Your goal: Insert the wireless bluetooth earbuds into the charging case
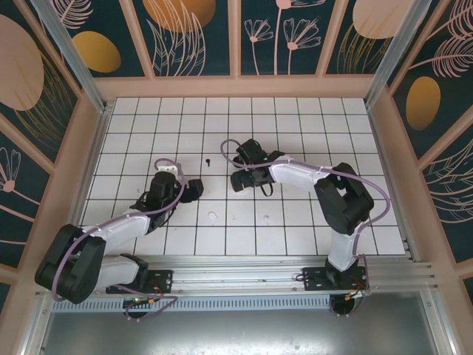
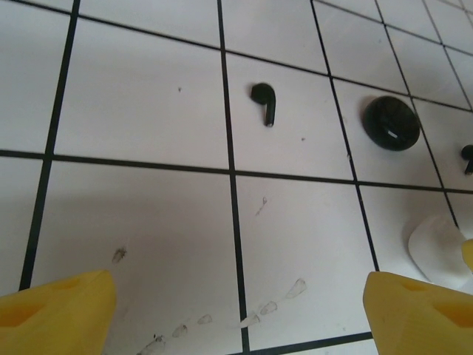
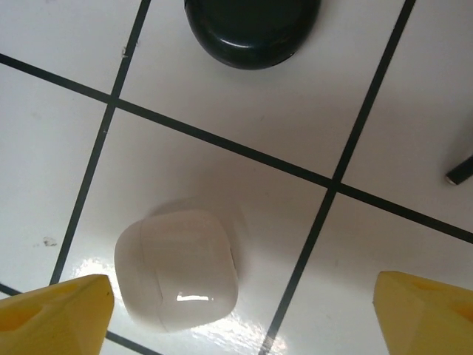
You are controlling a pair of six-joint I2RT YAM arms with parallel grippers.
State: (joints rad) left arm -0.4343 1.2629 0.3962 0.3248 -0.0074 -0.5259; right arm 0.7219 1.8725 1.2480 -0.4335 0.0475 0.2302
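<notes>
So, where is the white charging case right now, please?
In the right wrist view, the white charging case lies on the tiled table just ahead of the right claw, with the black case beyond it.

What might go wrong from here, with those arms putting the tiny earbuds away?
The black earbud is tiny and lies flat on the tile; the left gripper, jaws wide, might nudge it away.
The white case looks shut and glossy; the right gripper above it may slip, and nothing fits in until it opens.
A black case sits close by, so a bud might go into the wrong one.
</notes>
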